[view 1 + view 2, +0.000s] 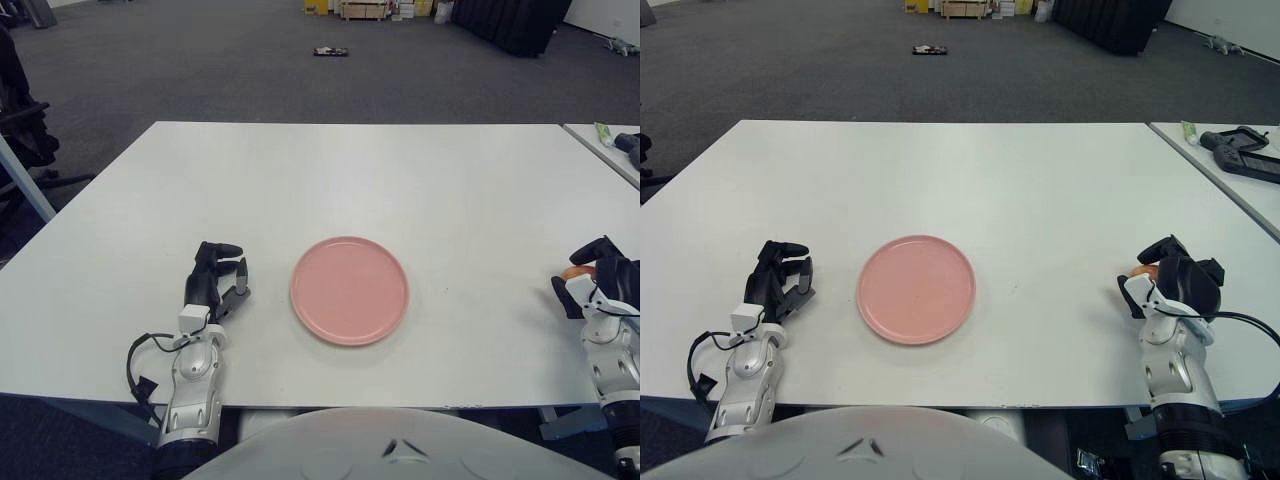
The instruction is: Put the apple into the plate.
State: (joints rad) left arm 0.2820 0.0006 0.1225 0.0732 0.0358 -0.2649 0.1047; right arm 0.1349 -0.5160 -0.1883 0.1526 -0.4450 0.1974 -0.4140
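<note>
Presently the right hand (1165,278) sits over the table's right side, well apart from the plate, with its dark fingers (1156,250) curled around a small orange-red object, the apple (1137,271). Only a sliver of the fruit shows between the fingers on the hand's inner side; the rest is covered, so its shape and condition cannot be judged. Whether the apple or the hand touches the table (1020,190) cannot be told.

The left hand (216,280) shows just to the left of the plate, at the table's near left. Its fingers are loosely bent and hold nothing. A black cable (140,365) loops beside its white forearm.

The plate (350,290) is pink, round and shallow. It lies flat on the white table, near the front edge and between the two hands, closer to the left one, with nothing on it.

At the far right a second table (1230,165) carries a dark handheld device (1243,152). Grey carpet (790,60) lies beyond the table, with a small dark item (930,49) on it.
</note>
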